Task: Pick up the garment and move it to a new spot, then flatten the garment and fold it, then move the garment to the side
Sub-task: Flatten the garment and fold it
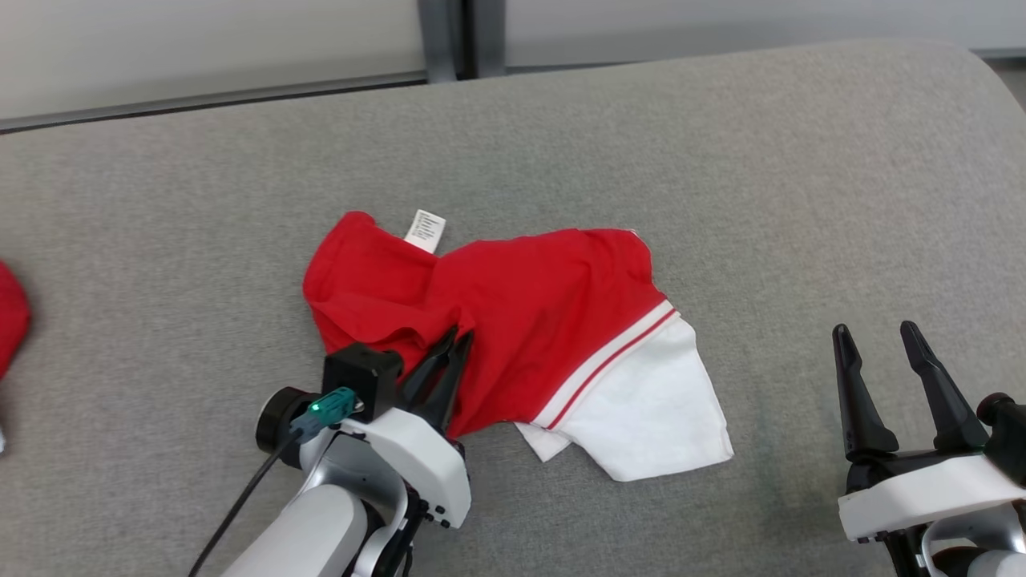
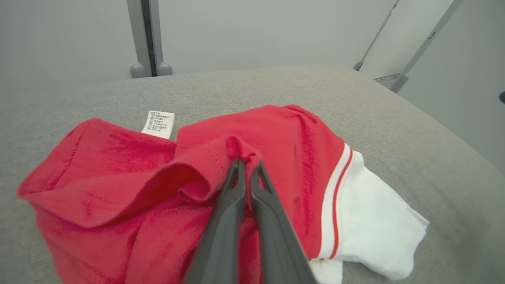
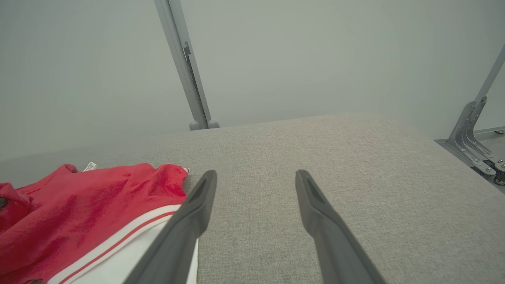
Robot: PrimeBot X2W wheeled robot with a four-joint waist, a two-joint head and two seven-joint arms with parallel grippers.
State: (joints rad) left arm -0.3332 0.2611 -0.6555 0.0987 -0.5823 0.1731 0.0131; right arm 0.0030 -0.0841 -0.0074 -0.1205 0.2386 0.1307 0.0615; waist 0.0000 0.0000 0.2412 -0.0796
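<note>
One garment, soft red knit with white stripe-banded panel, lay rumpled at the centre of the grey woven cushion. Left gripper pinched a red fold; right gripper gaped wide, empty.

The left hand has two long, dark, tapering fingers set in a glossy white shell edged with small dark screws. A black box and a round black cap sit behind it, with a teal plug and thin black cable. The forearm is pale grey. The right hand matches: dark pointed fingers, black base, white shell.
</note>
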